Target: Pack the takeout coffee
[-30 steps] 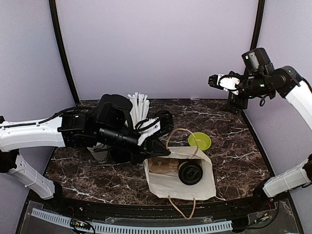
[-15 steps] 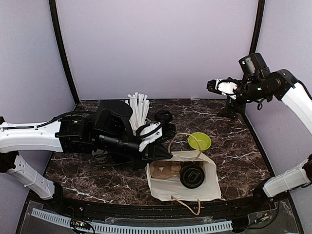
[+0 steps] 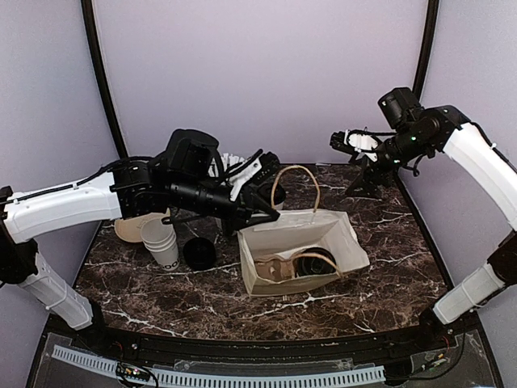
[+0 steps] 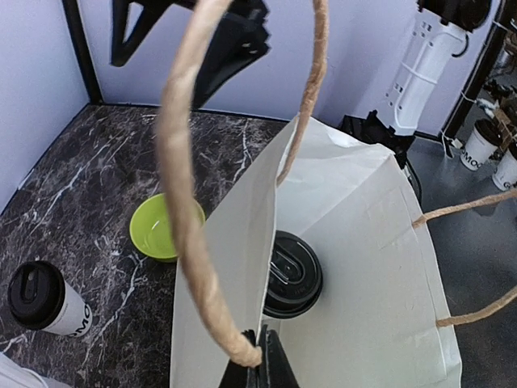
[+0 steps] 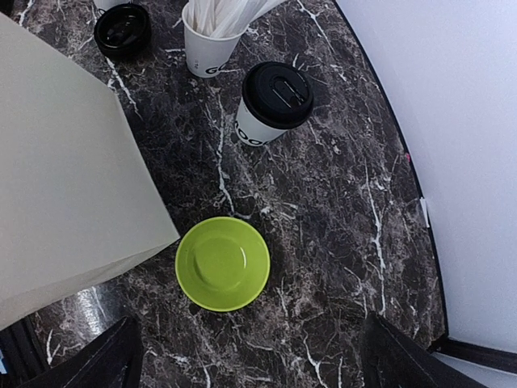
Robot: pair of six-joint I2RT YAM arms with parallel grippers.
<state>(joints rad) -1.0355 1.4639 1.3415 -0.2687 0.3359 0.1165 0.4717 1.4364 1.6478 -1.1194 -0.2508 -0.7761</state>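
**A:** How far along is the packing?

**B:** Partway, I'd say. One coffee [image 3: 315,263] is already inside the bag [image 3: 349,246], its black lid facing the opening, with a brown cardboard piece [image 3: 273,268] beside it. The other coffee [image 5: 275,101] stands upright out on the surface [image 3: 388,275]. It is just beside the straw cup [image 5: 212,36], and the green bowl [image 5: 222,263] lies nearer the bag than it does.

**A:** And the arms?

**B:** The left fingers [image 4: 273,368] are pinched shut on one rope handle [image 4: 182,186], holding that side of the bag up so the mouth gapes. The right fingers [image 5: 109,360] are spread wide with nothing between them. They hang high over the back right, and the wrist camera looks down on the other coffee and the bowl.

**A:** So what's left?

**B:** As I read it, the other coffee has to go in beside the first. The open arm looks placed to fetch it while the bag is held open. Whether the straws or the loose lid [image 3: 198,252] belong in the bag, I can't tell.

**A:** The surface and the room?

**B:** The surface is dark stone veined with white. A stack of lidless cups [image 3: 161,242] stands at its left by the loose lid. Plain lilac walls close it in, with black posts at the back corners.
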